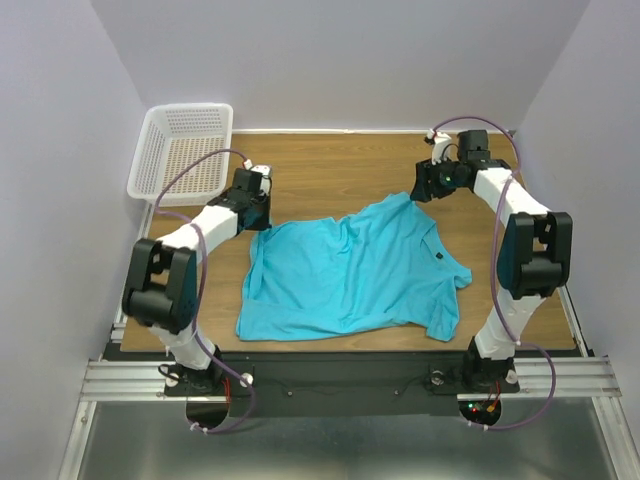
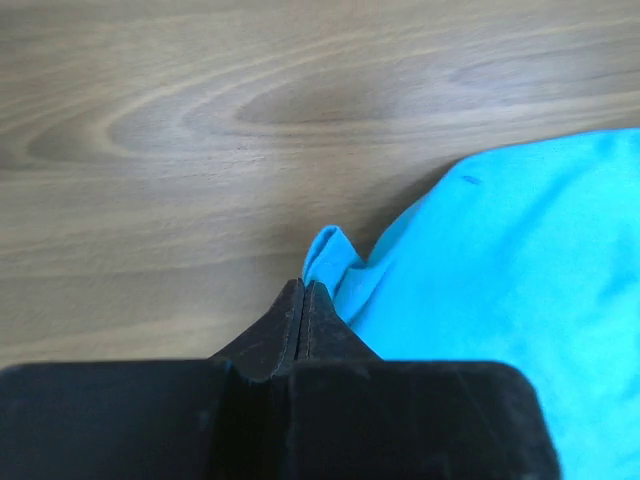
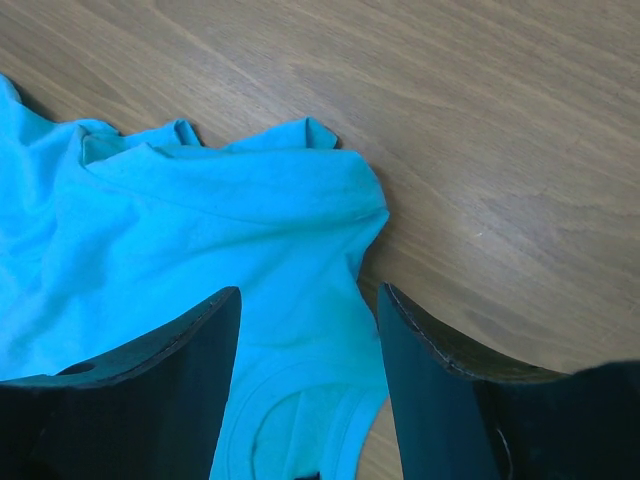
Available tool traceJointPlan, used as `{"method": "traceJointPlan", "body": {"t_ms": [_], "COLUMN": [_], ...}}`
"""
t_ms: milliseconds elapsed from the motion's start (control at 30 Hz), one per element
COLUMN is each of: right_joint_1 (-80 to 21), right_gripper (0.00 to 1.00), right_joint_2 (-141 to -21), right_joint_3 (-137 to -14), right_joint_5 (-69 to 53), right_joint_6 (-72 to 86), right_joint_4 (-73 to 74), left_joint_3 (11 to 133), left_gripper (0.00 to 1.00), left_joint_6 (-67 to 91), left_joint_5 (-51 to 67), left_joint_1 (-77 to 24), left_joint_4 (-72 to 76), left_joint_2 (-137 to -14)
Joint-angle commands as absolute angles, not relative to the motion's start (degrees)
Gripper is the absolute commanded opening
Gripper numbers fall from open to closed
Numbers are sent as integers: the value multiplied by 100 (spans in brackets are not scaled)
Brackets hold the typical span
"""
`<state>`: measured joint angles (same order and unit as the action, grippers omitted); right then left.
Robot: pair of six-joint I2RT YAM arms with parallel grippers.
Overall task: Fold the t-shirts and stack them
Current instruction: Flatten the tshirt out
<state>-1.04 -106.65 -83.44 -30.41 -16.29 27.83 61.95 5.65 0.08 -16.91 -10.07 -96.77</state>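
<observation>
One turquoise t-shirt (image 1: 350, 270) lies crumpled but spread out on the middle of the wooden table, with a small dark mark (image 1: 438, 253) near its neckline. My left gripper (image 1: 262, 215) is at the shirt's far left corner. In the left wrist view its jaws (image 2: 303, 288) are pressed together, and a small peak of the shirt's cloth (image 2: 325, 250) stands right at their tips. My right gripper (image 1: 420, 190) is at the shirt's far right corner. In the right wrist view it (image 3: 305, 300) is open, its fingers straddling the shirt (image 3: 200, 220) with the collar below.
A white mesh basket (image 1: 185, 150) stands at the far left corner of the table. Bare wood (image 1: 330, 165) lies behind the shirt, between the two grippers. Walls close in the table on the left, back and right.
</observation>
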Motion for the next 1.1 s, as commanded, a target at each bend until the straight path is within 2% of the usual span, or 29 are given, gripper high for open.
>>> {"method": "traceJointPlan", "body": {"t_ms": [0,233,700,1067], "right_joint_1": [-70,-62,-70,-61], "right_gripper": [63,63,63,58], "right_joint_2": [-10898,-11293,-11926,-12182], "right_joint_3": [-8727,-9008,-9588,-9580], "right_joint_5": [-3023,-3173,-3156,-3146], "right_joint_6": [-1504,-1319,-1380,-1599], "right_joint_4": [2549,2549,2566,2672], "left_joint_3": [5732,5186,4799,4588], "left_gripper": [0,0,0,0], "left_joint_6": [956,1362,1705,1696], "left_joint_5": [272,606,185,343], "left_joint_1": [-1696,-1679,-1512,-1169], "left_joint_4": [-204,114,132,114], "left_joint_2": [-8431,-8042,-7664,-7400]}}
